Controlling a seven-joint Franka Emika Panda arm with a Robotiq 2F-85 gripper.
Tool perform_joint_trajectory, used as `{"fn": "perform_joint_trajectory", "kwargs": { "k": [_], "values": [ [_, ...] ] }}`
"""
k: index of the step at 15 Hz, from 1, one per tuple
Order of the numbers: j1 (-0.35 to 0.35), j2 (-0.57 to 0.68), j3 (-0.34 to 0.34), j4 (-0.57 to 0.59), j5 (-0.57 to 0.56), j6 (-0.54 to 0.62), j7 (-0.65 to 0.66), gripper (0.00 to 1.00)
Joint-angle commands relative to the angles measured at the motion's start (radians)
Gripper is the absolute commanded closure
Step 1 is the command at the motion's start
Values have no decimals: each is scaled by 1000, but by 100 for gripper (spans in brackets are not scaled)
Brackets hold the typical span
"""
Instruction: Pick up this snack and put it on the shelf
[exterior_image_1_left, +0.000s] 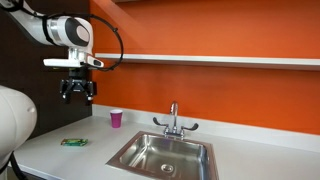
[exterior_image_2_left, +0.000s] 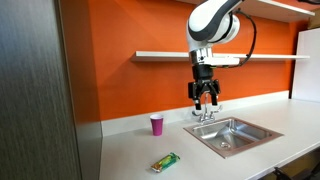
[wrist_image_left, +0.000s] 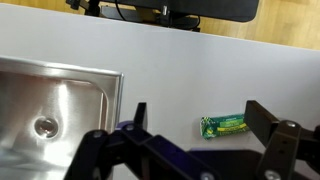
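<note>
The snack, a small flat green packet (exterior_image_1_left: 73, 142), lies on the pale grey countertop near its front edge; it also shows in an exterior view (exterior_image_2_left: 166, 161) and in the wrist view (wrist_image_left: 224, 125). My gripper (exterior_image_1_left: 77, 96) hangs high above the counter, open and empty, up and behind the packet; it also shows in an exterior view (exterior_image_2_left: 205, 100). In the wrist view the jaws (wrist_image_left: 195, 115) are spread wide, with the packet far below, closer to the right finger. The shelf (exterior_image_1_left: 220, 60), a long thin white ledge, runs across the orange wall (exterior_image_2_left: 165, 54).
A small pink cup (exterior_image_1_left: 116, 119) stands on the counter by the wall (exterior_image_2_left: 156, 125). A steel sink (exterior_image_1_left: 165, 155) with a tap (exterior_image_1_left: 173, 122) is set into the counter (exterior_image_2_left: 232, 134) (wrist_image_left: 50, 110). A dark panel (exterior_image_2_left: 35, 90) bounds one end.
</note>
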Motion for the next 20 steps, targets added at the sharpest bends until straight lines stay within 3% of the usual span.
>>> {"fn": "perform_joint_trajectory", "kwargs": {
  "k": [1,8,20],
  "values": [
    [16,124,24,85,18,37,-3,0],
    [18,292,29,177,13,131,-13,0],
    [28,494,39,216,-25,277,25,0]
  ]
}}
